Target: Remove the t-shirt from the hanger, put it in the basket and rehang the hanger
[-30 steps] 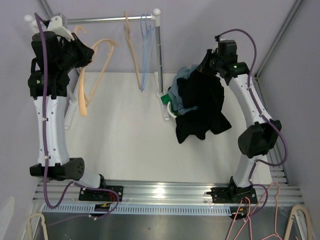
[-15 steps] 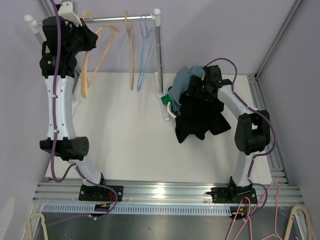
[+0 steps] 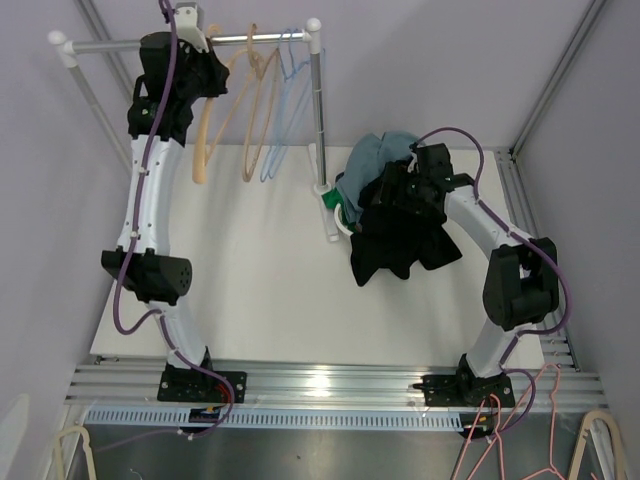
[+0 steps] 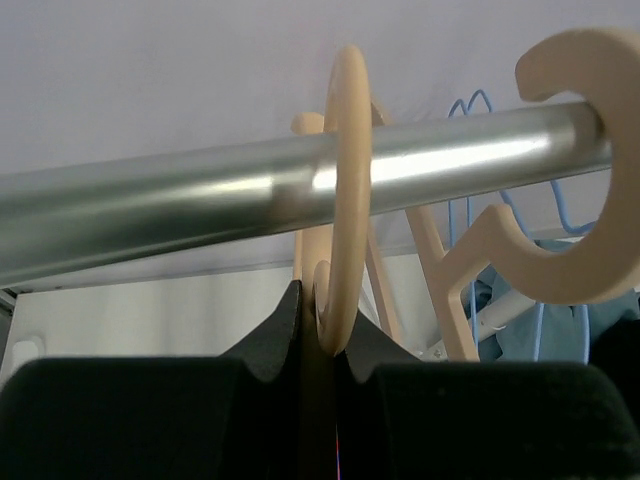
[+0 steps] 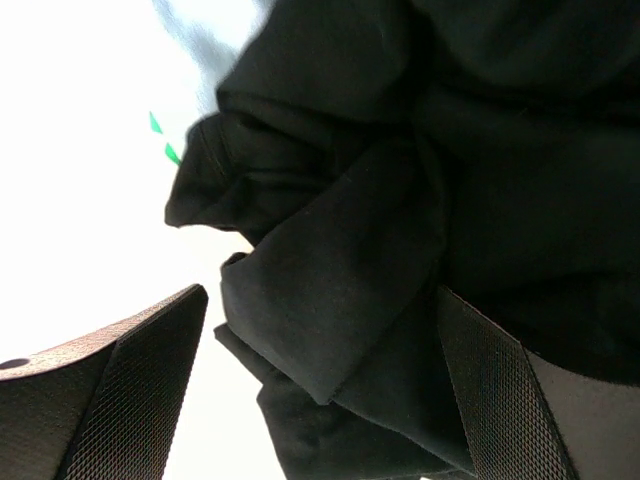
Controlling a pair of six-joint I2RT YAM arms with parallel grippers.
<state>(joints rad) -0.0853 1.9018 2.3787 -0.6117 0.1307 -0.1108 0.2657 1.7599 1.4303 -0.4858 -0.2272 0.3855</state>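
A beige hanger (image 3: 207,125) hangs bare from the metal rail (image 3: 110,43), its hook (image 4: 343,180) looped over the rail (image 4: 180,205). My left gripper (image 3: 192,75) is up at the rail, shut on the lower end of that hook (image 4: 325,318). The black t-shirt (image 3: 400,235) lies crumpled on the white table (image 3: 240,280), off the hanger. My right gripper (image 3: 405,190) rests low over it, open. In the right wrist view the black cloth (image 5: 400,200) bunches between the spread fingers (image 5: 135,385), and nothing is pinched.
A second beige hanger (image 3: 255,120) and blue wire hangers (image 3: 288,90) share the rail. The rack's upright post (image 3: 318,110) stands mid-table. A blue-grey garment (image 3: 372,155) lies under the t-shirt, beside something green (image 3: 330,200). Spare hangers (image 3: 500,440) lie below the table's near edge.
My left arm carried the beige hanger rightward and down onto the rail. My right gripper lowered the black t-shirt onto the pile and opened, letting it go.
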